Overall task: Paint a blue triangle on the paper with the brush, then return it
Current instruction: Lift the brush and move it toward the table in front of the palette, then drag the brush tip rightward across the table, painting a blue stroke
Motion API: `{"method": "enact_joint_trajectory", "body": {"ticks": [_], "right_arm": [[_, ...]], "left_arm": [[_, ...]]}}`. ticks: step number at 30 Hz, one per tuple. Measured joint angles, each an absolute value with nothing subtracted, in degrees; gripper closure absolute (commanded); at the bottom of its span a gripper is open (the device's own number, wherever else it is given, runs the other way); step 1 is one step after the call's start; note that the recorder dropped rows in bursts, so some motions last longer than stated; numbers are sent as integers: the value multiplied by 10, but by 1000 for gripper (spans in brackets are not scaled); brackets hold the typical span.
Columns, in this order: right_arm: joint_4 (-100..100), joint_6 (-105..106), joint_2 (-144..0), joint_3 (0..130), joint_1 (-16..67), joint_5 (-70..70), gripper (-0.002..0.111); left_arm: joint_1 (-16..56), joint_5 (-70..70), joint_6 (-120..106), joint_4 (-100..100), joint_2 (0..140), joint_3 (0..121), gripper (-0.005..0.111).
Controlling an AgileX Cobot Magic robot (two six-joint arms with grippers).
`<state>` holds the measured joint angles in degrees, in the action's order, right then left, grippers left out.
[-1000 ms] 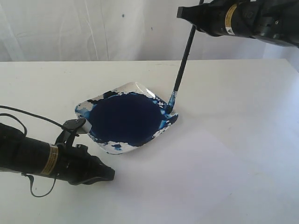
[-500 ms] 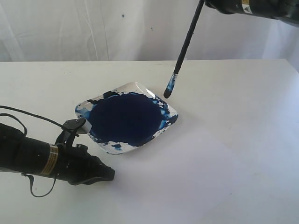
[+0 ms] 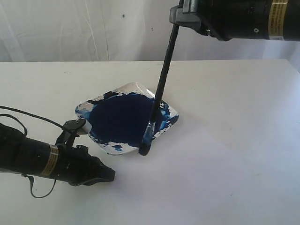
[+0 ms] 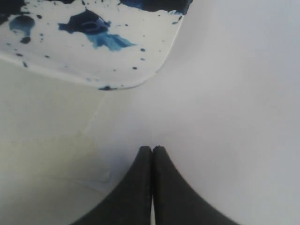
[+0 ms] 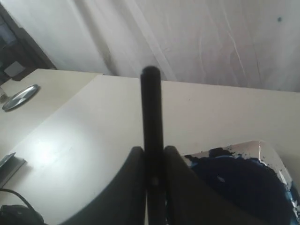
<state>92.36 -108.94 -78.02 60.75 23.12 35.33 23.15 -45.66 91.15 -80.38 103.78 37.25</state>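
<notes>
You are pinching the brush [image 3: 160, 91] in the right gripper [image 3: 180, 15], with the jaws clenched on the upper end of the black handle and a short stub standing past the fingers. From that gripper the handle is slanting down and away. The blue-stained bristles [image 3: 145, 147] are hanging well below the gripper, right at the rim of the dish [image 3: 127, 87], on the side nearest the left gripper [image 3: 108, 174]. These views are not showing whether the tip is touching anything. The left gripper is lying low just beside the dish, its jaws pressed together and holding nothing.

No stroke of the blue triangle is showing on the paper [image 3: 220, 178]. You are probably carrying a loaded brush from the paint pool [image 3: 121, 119] to the first corner.

To do this step well:
- **Starting spot:** Be moving the tip off the dish rim and out over open sheet, well apart from the left gripper, so all three sides are getting room.
- **Lowering:** Be bringing the gripper down slowly and stopping as the bristles are just starting to bend. Pressing harder is likely to splay them and thicken the line.
- **Grip:** Be holding the pinch firm, because a thin handle gripped this far from its tip can swivel between the jaws.
- **Stroke:** Be dragging with the handle leaning back along the stroke rather than pushing the tip ahead.
- **Drips:** Be watching for drops falling on the way.
</notes>
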Motion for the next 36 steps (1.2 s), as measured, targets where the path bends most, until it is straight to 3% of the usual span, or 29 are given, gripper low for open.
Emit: {"method": "enact_joint_trajectory", "body": {"ticks": [36], "right_arm": [[958,-1125,-922,608,231,409,108]], "left_arm": [[232,-457,912,-804,1038,372,107]]}}
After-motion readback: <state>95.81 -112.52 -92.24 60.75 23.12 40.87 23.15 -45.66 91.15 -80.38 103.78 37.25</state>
